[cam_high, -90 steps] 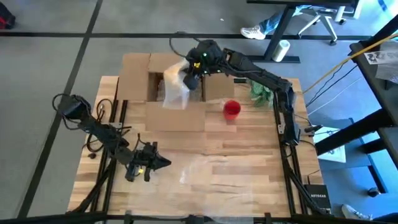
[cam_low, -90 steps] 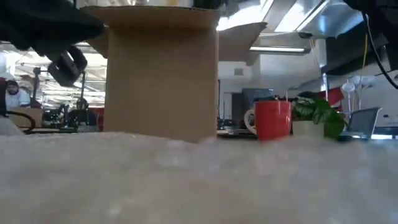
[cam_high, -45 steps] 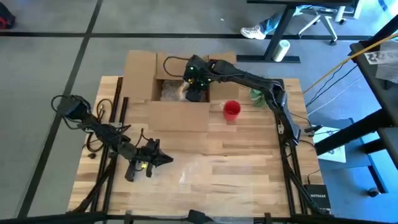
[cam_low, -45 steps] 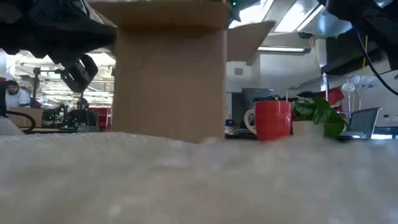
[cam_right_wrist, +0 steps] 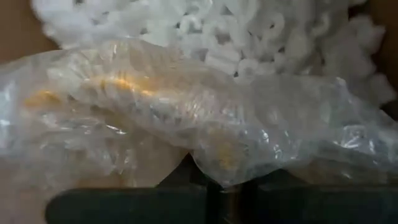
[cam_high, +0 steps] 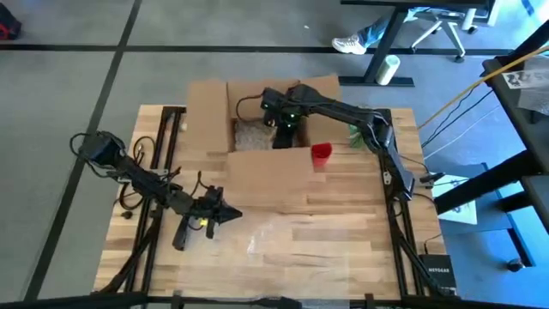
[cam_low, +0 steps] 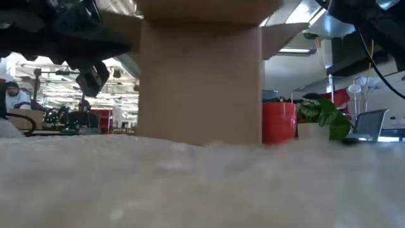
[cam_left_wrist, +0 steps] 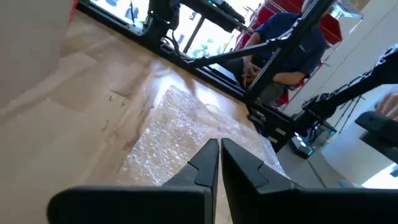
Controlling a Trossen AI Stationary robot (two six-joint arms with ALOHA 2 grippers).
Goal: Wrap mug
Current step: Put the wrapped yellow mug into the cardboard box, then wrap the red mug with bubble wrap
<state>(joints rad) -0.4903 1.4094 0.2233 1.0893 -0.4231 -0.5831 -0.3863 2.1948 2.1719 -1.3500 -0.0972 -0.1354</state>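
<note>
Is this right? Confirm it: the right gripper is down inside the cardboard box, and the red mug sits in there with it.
Not quite. The right gripper is inside the cardboard box, but the red mug stands on the table just outside the box, beside its right wall. The high view shows this.

Dark jointed arms, trailing cables

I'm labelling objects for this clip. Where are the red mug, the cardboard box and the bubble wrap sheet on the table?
red mug [cam_high: 321,154]: high view, its rim.
cardboard box [cam_low: 201,82]: low view, near wall.
bubble wrap sheet [cam_left_wrist: 180,134]: left wrist view, its middle.
</note>
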